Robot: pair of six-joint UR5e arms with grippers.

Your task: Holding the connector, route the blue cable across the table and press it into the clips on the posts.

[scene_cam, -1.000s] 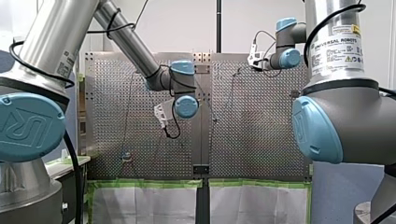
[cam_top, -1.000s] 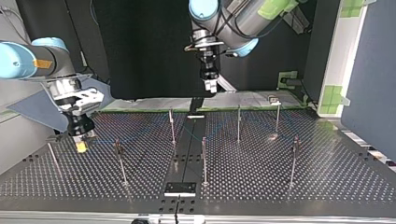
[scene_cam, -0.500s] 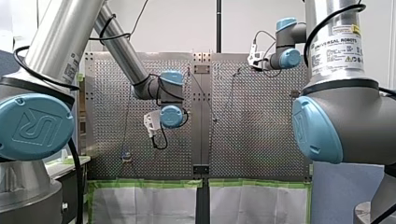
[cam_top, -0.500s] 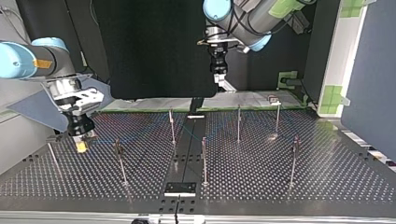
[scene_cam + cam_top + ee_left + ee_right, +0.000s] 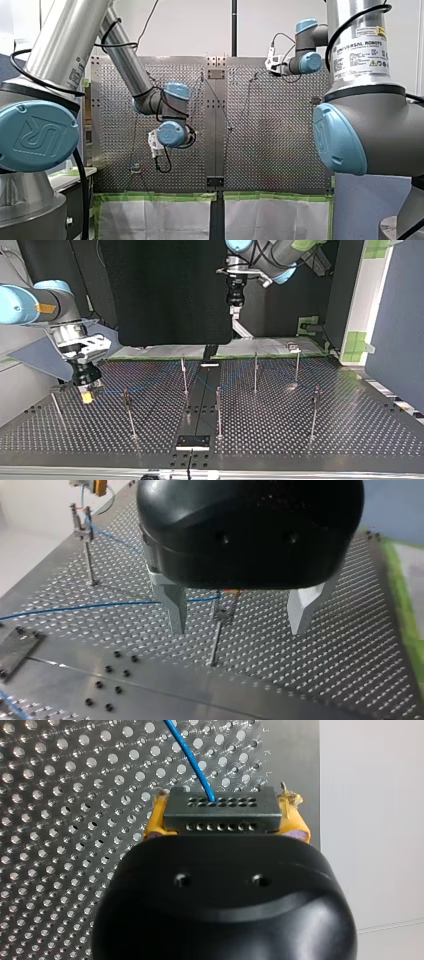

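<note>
While my right gripper (image 5: 225,822) is clamped on the dark grey, hole-dotted rectangular connector (image 5: 222,810), yellow pads (image 5: 156,820) on both its short ends, the thin blue cable (image 5: 192,757) exits the connector's face straight ahead of the jaws & runs out over the perforated metal table (image 5: 60,820). In the top view that gripper (image 5: 87,390) sits low, near the table at the view's left, so that end of the cable is anchored there.

My left gripper (image 5: 237,627) is released, metal fingers (image 5: 172,607) spread wide, nothing btwn them. Its wrist view shows a thin metal post (image 5: 215,645) w/ a small clip (image 5: 223,611) at its head in the gap btwn the fingers, closer to one finger than the other. The top view puts the gripper (image 5: 235,310) well above the posts tho, at the table's far side, so the post is under the jaws, not inside them.

Key relation: the cable comes in from beside one finger, passes behind it & reaches the clip. Its long axis lies roughly along the line joining my two fingertips, not across it. Seated in the clip or not, can't tell. A farther post (image 5: 89,555) has cable at its clip too.

Judgement: left arm is nearer this post, and right is busy w/ the connector. Next move prob needs a descent onto the clip, minding that closing along the cable's run would miss it.
</note>
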